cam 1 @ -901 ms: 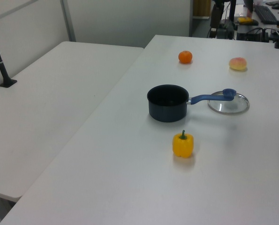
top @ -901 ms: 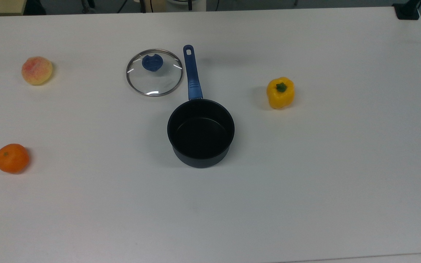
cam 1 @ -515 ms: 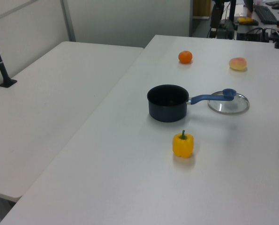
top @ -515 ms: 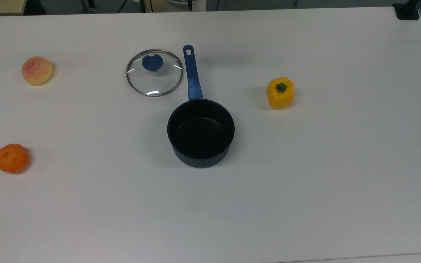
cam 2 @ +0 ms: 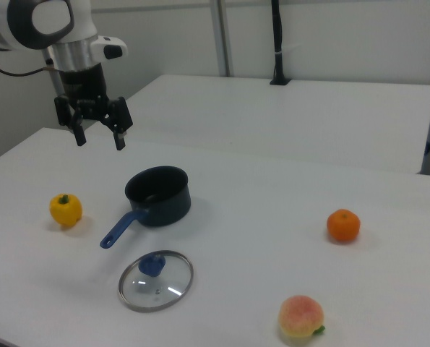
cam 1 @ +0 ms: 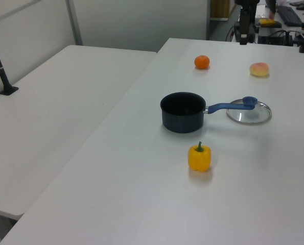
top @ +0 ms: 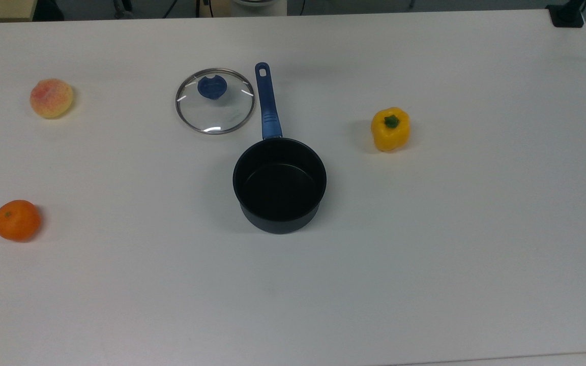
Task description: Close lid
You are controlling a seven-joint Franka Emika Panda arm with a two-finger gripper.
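Observation:
The lid [top: 215, 109], clear glass with a steel rim and a blue knob, lies flat on the white table beside the saucepan's blue handle [top: 268, 107]. It also appears as the lid [cam 1: 250, 113] and the lid [cam 2: 157, 285]. The dark saucepan [top: 279, 203] stands uncovered with nothing in it, seen too as the saucepan [cam 1: 181, 120] and the saucepan [cam 2: 160, 206]. In the right view my gripper [cam 2: 99, 139] hangs open in the air, up and to the left of the saucepan, with nothing between its fingers.
A yellow pepper [top: 390, 129] sits to the top view's right of the saucepan. A peach [top: 51, 98] and an orange [top: 17, 220] lie far to the top view's left. A second white table [cam 1: 54, 102] adjoins on the left view's left.
Lid, saucepan and fruit have not moved. A dark shape at the top edge of the left view has shifted slightly to the right.

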